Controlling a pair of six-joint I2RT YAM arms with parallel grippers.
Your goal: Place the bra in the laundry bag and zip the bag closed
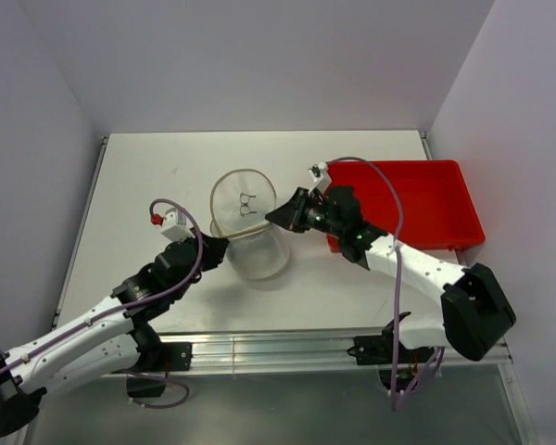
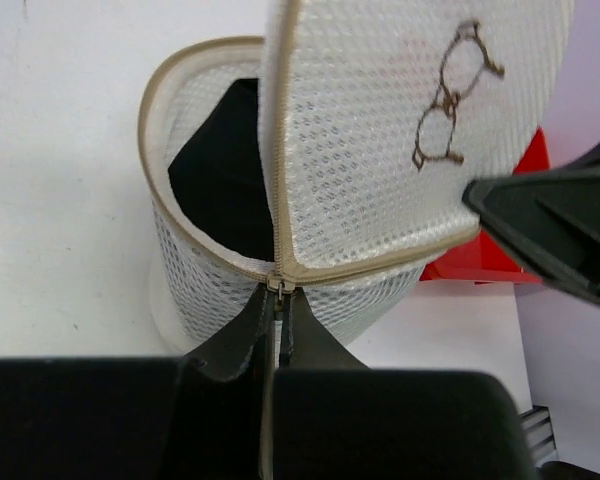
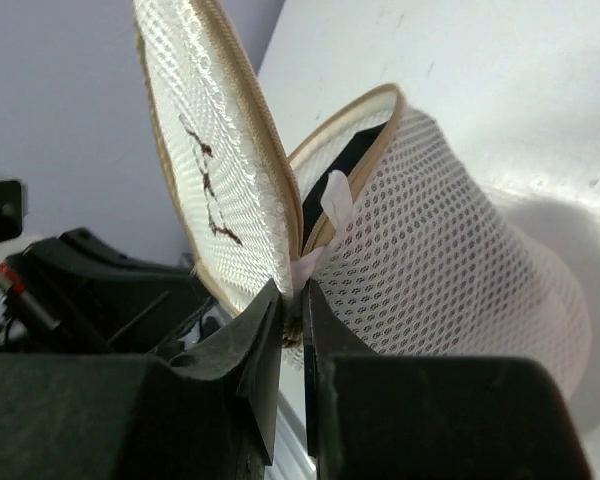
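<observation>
The laundry bag (image 1: pixel 259 255) is a white mesh cylinder standing mid-table, its round lid (image 1: pixel 244 204) flipped up and open. The black bra (image 2: pixel 225 170) lies inside it. My left gripper (image 2: pixel 279 300) is shut on the zipper pull (image 2: pixel 278 285) at the bag's near rim, where the lid meets the body. From the right side, my right gripper (image 3: pixel 293 300) is shut on the bag's rim seam beside a white fabric tab (image 3: pixel 332 200). In the top view the left gripper (image 1: pixel 224 239) and the right gripper (image 1: pixel 273 218) flank the bag. The lid (image 2: pixel 400 130) carries a small dark mark.
A red rectangular plastic bin (image 1: pixel 417 199) sits at the right of the table, just behind the right arm. White walls close in the table at the back and sides.
</observation>
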